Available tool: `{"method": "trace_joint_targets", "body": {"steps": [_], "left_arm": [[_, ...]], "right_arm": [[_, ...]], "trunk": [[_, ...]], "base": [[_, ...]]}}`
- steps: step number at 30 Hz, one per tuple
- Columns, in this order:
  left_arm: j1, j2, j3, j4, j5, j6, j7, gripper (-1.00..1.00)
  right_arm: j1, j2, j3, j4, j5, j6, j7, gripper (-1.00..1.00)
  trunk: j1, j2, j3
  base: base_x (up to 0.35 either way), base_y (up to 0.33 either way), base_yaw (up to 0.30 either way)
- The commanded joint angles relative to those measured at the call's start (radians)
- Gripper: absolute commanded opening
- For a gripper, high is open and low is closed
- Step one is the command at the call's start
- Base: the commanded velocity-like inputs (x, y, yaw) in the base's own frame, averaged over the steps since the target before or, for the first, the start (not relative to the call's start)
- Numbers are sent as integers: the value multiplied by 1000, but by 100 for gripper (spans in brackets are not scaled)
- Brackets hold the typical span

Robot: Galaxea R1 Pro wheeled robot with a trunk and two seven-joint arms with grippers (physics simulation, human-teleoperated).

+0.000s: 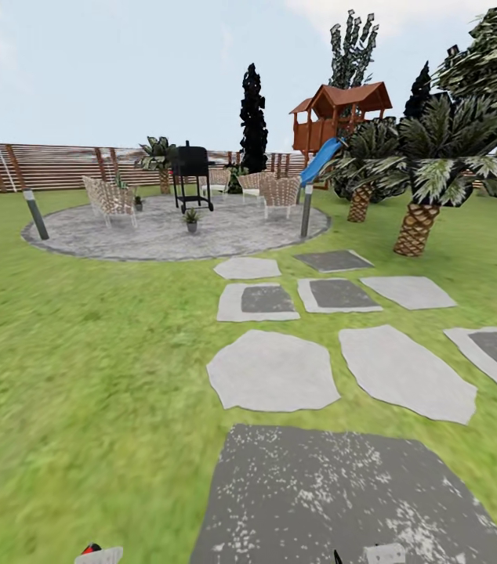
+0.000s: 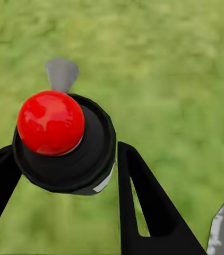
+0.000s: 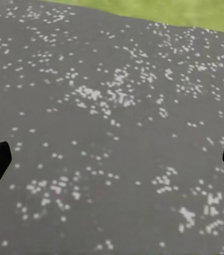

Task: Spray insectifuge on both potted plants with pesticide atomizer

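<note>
Left gripper [image 2: 64,175] clamped around the pesticide atomizer [image 2: 64,141], red top toward the camera, lawn [image 2: 170,79] beneath. Right gripper [image 3: 112,159] spread wide and holding nothing, above a speckled dark paving slab [image 3: 112,106]. Farther off, beyond pale stepping stones [image 1: 273,370], a round grey patio [image 1: 162,231] with a small potted plant [image 1: 191,220] just in front of the black grill [image 1: 192,176], a second potted plant [image 1: 138,202] beside a wicker chair [image 1: 110,198].

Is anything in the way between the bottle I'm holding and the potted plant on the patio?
Nothing visible blocks it. The pesticide atomizer sits in the left gripper; open lawn and stepping stones lead to the potted plant in front of the grill.
</note>
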Motion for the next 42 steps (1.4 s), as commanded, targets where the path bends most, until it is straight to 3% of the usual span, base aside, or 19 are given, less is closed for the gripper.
{"method": "trace_joint_targets", "body": {"steps": [1, 42], "left_arm": [[0, 0, -3, 0, 9, -3, 0, -100], [0, 0, -4, 0, 8, -3, -13, -100]], "right_arm": [[-1, 0, 0, 1, 6, -3, -1, 100], [-1, 1, 0, 2, 5, -1, -1, 100]], "trunk": [[0, 0, -1], [0, 0, -1]], "base": [[340, 0, 0], [340, 0, 0]]}}
